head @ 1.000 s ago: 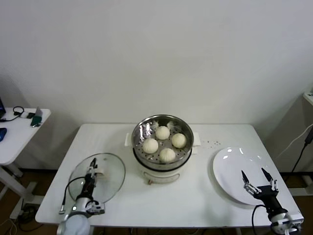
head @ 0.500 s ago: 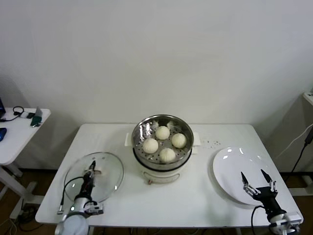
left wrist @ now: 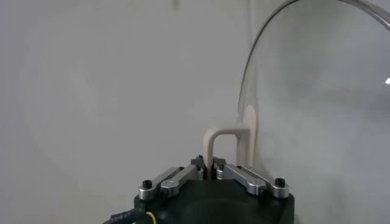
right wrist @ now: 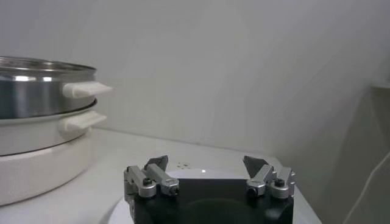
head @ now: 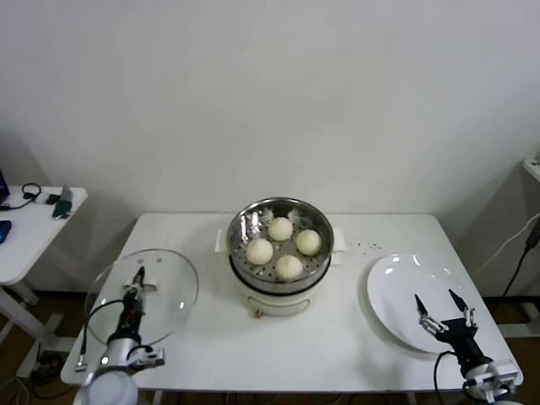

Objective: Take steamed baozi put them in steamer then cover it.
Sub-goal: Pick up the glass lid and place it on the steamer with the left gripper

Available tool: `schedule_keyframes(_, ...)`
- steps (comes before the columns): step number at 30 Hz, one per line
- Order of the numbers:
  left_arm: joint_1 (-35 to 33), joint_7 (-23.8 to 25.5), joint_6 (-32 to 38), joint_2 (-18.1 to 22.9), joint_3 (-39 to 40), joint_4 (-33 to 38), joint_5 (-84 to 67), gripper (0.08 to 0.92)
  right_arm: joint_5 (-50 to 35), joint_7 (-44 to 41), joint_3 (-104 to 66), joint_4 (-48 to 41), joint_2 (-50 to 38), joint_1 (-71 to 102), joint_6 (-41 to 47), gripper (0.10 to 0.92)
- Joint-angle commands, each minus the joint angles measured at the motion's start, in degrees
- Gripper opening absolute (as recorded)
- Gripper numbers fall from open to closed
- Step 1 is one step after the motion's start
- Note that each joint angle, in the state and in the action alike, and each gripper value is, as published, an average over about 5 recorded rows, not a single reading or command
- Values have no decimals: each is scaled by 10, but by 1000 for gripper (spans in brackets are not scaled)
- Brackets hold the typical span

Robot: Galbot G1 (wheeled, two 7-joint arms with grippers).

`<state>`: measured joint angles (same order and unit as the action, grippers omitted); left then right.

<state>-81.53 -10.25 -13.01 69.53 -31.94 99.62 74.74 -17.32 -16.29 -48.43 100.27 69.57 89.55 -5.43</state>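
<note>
Lid gripped at left side of table, all four buns in steamer.

Left gripper (head: 132, 297) pinched tight on cream bar handle (left wrist: 226, 143) of the cover (head: 143, 291), glass lid tilted up off the table (head: 211, 337) near its left edge, well apart from the steamer (head: 281, 245). Steamed baozi (head: 281, 246) sitting on the perforated floor of the steel basket, atop the white pot base (head: 278, 299) at table centre, uncovered. Right gripper (head: 441, 314) hovering over near part of the white plate (head: 405, 291) at right, fingers (right wrist: 156, 164) spread wide, holding nothing.
</note>
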Motion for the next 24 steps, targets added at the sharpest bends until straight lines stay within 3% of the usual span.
schedule_keyframes(1,-67,53,-144,-84,-6,206,-46,150,-6,-5,11,-20,-20,-17,-6,823)
schedule_keyframes(7,-66,80,-192,-150,12,270,-88,150,7,-3,31,-27,-24,-36,-1,823)
schedule_keyframes(12,4,104,-235,-190,86,271,-111,150,23,1,49,-33,-24,-56,6,823)
schedule_keyframes(24,251,239,-310,-127,305,218,-32,150,51,8,67,-46,-6,-79,9,823)
